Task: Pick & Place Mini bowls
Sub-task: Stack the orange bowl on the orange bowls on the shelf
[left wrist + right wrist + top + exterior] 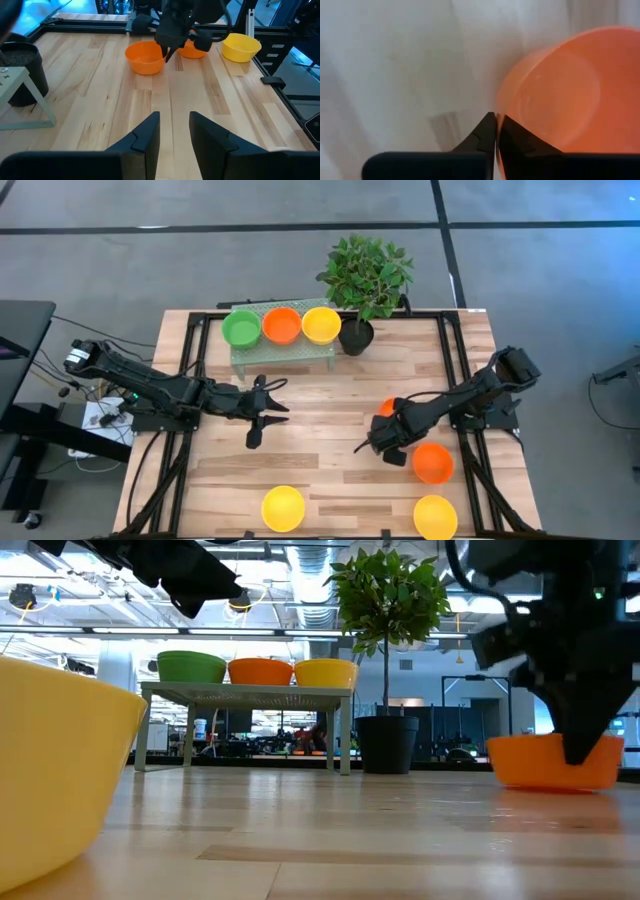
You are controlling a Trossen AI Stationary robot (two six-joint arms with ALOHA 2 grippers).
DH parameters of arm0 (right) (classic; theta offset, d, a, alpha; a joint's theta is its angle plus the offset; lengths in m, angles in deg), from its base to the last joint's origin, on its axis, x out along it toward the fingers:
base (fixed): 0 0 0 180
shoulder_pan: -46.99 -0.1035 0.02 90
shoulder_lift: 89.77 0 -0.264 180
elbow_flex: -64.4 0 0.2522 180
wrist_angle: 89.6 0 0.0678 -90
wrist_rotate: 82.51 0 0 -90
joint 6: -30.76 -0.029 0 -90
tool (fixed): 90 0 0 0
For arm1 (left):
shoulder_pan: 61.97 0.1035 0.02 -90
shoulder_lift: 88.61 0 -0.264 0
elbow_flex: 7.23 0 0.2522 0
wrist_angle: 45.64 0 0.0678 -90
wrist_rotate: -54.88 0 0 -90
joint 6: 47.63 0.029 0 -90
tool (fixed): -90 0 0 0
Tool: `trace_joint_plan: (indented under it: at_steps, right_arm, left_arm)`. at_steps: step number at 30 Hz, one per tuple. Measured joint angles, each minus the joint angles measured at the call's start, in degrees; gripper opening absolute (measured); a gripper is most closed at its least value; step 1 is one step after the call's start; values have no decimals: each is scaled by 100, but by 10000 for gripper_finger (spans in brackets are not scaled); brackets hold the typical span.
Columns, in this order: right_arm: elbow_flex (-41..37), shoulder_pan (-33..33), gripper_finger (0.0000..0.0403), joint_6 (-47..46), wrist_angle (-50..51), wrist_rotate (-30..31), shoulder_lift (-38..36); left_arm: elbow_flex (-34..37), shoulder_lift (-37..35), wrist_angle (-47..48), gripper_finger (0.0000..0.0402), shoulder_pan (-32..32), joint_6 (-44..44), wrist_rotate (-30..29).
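step: grasping orange mini bowl [555, 95] | right gripper [496, 131] jaws pinched on its rim, 4 o'clock on desk [330, 395] | left gripper [174, 132] jaws narrowly apart, idle at centre | next: lift, carry to rack [285, 352] at 12

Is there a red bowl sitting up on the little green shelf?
No, the shelf holds a green bowl, an orange bowl and a yellow bowl, and no red one.

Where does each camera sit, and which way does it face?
High: overhead, straight down on table, both arms, left gripper, right gripper.
Low: table height, facing rack, plant pot; arms hang in from above.
Left wrist: past open fingers toward orange bowl, right arm.
Right wrist: fingers closed beside orange bowl.
Shared: that orange bowl.
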Motion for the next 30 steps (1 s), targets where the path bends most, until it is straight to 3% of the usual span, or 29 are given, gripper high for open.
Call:
trace_joint_plan:
  at_steps: [8,14,16,22,30]
  right_arm:
    - [1236,115,5,490,664,229,-27]
    - [2301,433,3,1179,536,325,219]
    - [2715,542,4,1587,568,357,458]
    - [4349,802,5,3437,1019,338,1513]
    - [6861,1256,7,5463,1548,1079,2449]
  left_arm:
    - [0,0,-52,106,0,0,0]
    - [2,-35,-30,106,-163,49,-6]
    - [0,-65,34,106,-310,52,-91]
    - [9,-365,778,106,-740,59,-1158]
    - [4,-1145,1121,106,-970,81,-1269]
